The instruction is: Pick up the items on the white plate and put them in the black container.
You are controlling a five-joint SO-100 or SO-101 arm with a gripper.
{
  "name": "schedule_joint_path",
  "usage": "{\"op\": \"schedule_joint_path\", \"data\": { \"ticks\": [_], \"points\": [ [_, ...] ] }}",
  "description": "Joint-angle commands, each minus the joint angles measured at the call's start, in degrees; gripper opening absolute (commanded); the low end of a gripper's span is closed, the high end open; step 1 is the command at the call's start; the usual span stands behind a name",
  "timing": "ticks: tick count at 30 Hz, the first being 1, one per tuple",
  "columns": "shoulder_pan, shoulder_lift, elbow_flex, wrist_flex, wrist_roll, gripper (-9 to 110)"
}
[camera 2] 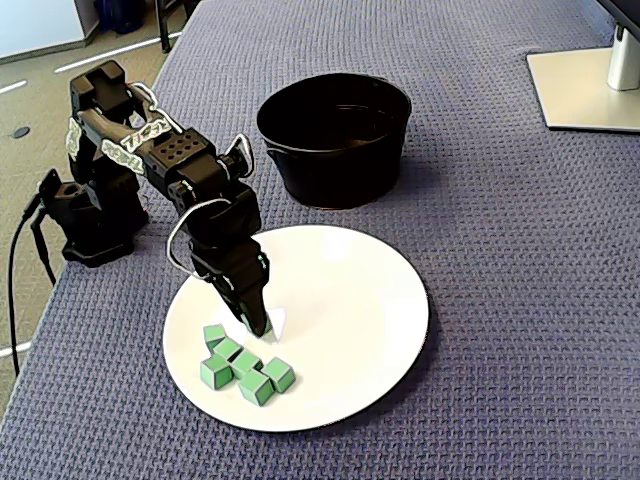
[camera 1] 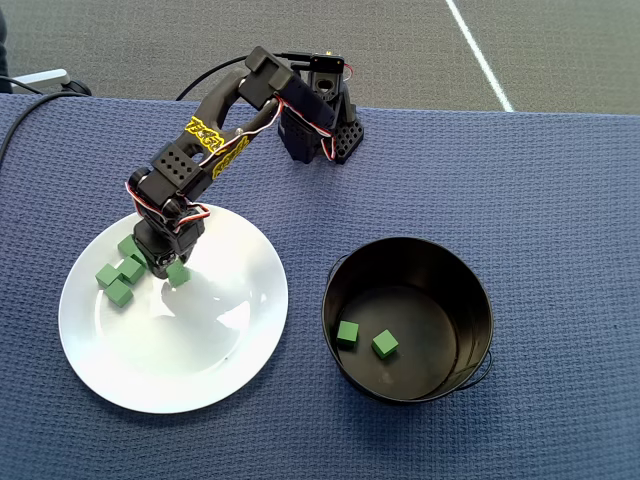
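Observation:
My gripper (camera 2: 259, 323) (camera 1: 168, 265) points down over the left part of the white plate (camera 2: 350, 300) (camera 1: 200, 350), its fingers closed on one green cube (camera 2: 264, 323) (camera 1: 178, 272) at the tips. I cannot tell whether that cube has left the plate. Several more green cubes (camera 2: 245, 365) (camera 1: 118, 278) lie in a cluster on the plate just beside the gripper. In the overhead view the black container (camera 1: 478, 300) stands right of the plate with two green cubes (camera 1: 347, 333) on its floor. The fixed view shows the black container (camera 2: 335, 150) behind the plate.
The arm's base (camera 1: 320, 120) (camera 2: 90, 215) stands at the edge of the blue cloth. A grey monitor stand (camera 2: 585, 85) sits at the far right corner in the fixed view. A black cable (camera 2: 22, 260) hangs off the table by the base.

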Motion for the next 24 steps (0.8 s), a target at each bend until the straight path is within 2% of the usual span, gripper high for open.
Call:
{"op": "schedule_joint_path", "data": {
  "ticks": [1,6,11,18,21,24],
  "points": [
    [-1.85,0.62,0.88,-0.18,1.49,0],
    [-3.52,2.64,0.44,0.97,0.53,0],
    [-11.25,12.74,-8.96,10.2,-6.06,0],
    [-35.68,33.66,-13.01,12.66,-22.5,0],
    [-49.22,41.13,-6.15,11.34,-29.62,0],
    [-54.76,42.36,2.46,7.03,-31.11,0]
  ]
}}
